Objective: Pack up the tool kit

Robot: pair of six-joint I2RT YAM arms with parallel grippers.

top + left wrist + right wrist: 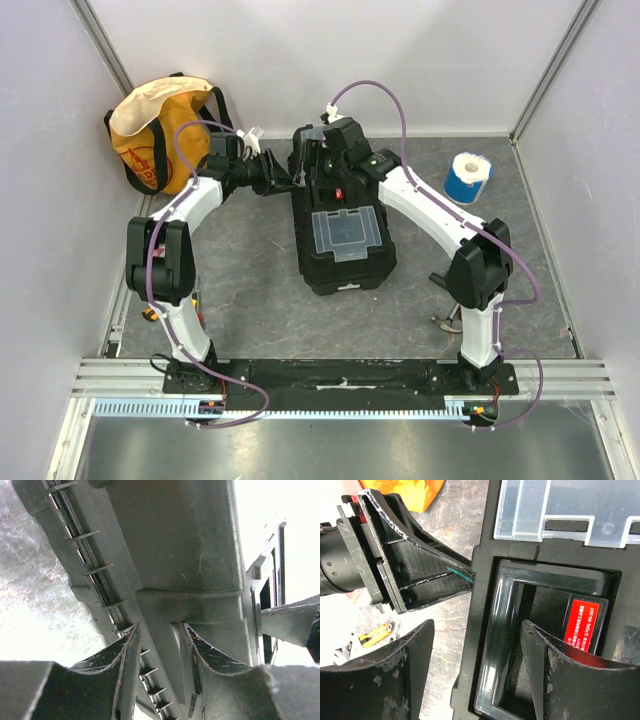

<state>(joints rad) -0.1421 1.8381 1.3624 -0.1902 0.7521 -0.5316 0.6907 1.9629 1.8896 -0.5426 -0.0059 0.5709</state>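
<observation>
The tool kit [345,225] sits at the centre of the overhead view, lying lengthwise on the grey worktop [250,300], with both arms reaching in at its upper end. The left claw [160,626] comes in from the left of frame and is part open at the box's side edge. In its own camera the two fingers [122,667] flank a black ridge of the ribbed wall.

Over to the right claw [476,625], and that one is released, its fingers spread wide. The glossy black handle [495,630] lies in its recess between them, with no finger touching it that I can see. A red label [585,625] shows in the recess at the right of that view, and a clear lid [520,505] runs along the top.

Around the edges, a yellow-orange bag [155,135] slumps in the upper left corner. A blue roll [467,178] stands at the upper right, well apart from the box. A small yellow tool [375,634] lies at the left of the right wrist view.
</observation>
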